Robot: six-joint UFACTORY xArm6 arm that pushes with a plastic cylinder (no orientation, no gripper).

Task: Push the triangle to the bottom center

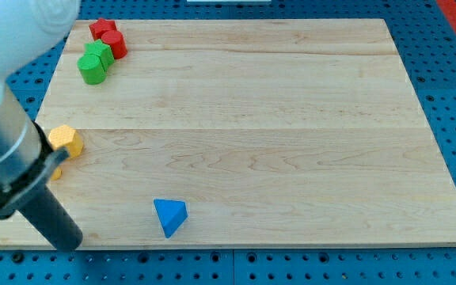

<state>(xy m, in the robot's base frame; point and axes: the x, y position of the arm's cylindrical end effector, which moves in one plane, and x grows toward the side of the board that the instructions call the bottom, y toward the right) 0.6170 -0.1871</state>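
The blue triangle (169, 216) lies on the wooden board (275, 119), near its bottom edge and left of centre. My dark rod comes down from the view's left, and my tip (67, 241) rests at the board's bottom left corner. The tip is well to the left of the triangle and slightly lower, with a clear gap between them.
A yellow block (66, 140) sits at the left edge, and a second yellow piece (55, 171) is mostly hidden behind the rod. Two red blocks (108, 36) and two green blocks (95, 63) cluster at the top left. A blue perforated table (450, 95) surrounds the board.
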